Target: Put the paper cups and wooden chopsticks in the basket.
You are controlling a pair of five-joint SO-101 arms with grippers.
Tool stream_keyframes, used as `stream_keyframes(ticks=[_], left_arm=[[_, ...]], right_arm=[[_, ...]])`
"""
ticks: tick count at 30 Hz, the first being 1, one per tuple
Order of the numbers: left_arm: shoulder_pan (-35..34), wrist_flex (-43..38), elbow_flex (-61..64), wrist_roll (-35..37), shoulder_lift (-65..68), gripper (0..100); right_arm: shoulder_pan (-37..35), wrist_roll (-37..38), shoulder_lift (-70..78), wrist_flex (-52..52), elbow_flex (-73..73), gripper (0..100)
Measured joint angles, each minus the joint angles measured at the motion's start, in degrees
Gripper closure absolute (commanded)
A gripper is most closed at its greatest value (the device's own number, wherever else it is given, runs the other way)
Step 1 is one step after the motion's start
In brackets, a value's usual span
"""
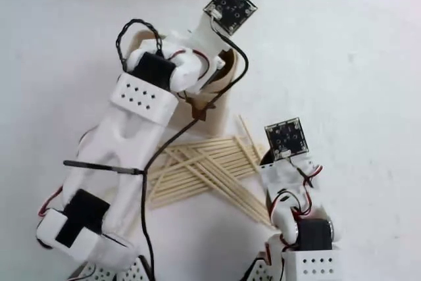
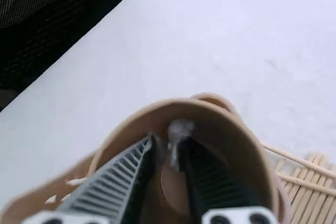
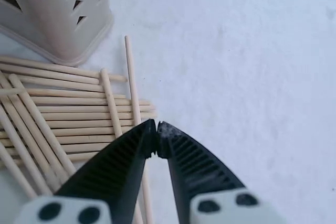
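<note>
Right claw (image 3: 156,129) is clenched, tips touching, nothing pinched between them. It hangs over the near edge of the wooden chopsticks (image 3: 58,111), a loose heap lying flat on the white table (image 3: 247,51). Most sticks run crosswise just ahead of the tips and off to one side, with a few slanted across them. One long stick (image 3: 129,72) points away from the claw and passes under one finger, not gripped. Past the heap, farther from the tips, stands the tan basket (image 3: 58,19). It has triangular cut-outs in its wall, and its foot is just beside the farthest sticks.

Left claw (image 2: 169,142) sits in the mouth of a paper cup (image 2: 236,135). The cup is tan and upright, open end up. Its rim curves round just past the claw's tip, and the cup floor shows below. Cannot tell whether this claw grasps the cup or is released, because something pale and blurred sits right at the tip. A second tan rim (image 2: 212,98) shows just beyond the first; touching or nested, cannot tell. Basket wall with cut-outs flanks the cup on one side of the claw, so the cup appears to stand inside the basket. Chopstick ends lie on the table to the other side, near the cup.

From above, the left arm stretches over the basket and covers most of it. The fanned heap lies between the basket and the right arm.
</note>
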Motion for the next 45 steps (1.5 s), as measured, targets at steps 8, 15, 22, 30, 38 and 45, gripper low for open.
stream_keyframes(ticks=[8, 15, 22, 30, 38, 45], left_arm=[[0.1, 16.0, -25.6, -0.2, 0.4, 91], [-4.8, 34.7, -49.4, 0.6, 0.2, 91], [-29.8, 36.6, -36.6, 14.3, 0.3, 90], [-35.5, 15.1, 5.9, 26.0, 5.3, 90], [-35.5, -11.0, 27.4, 28.2, 5.8, 90], [-35.4, -18.2, 32.1, 28.2, 5.8, 90]], right_arm=[[0.0, 0.0, 0.0, 0.0, 0.0, 98.0], [0.0, 1.3, 0.1, 2.3, -0.5, 97.8], [-0.1, 11.3, 0.4, 7.4, -5.1, 97.7], [-0.1, 19.8, 27.0, 12.0, -21.5, 87.5], [-3.7, 22.9, 66.6, 12.6, -41.9, 84.4], [-7.8, 19.0, 78.3, 4.6, -44.3, 84.7]])
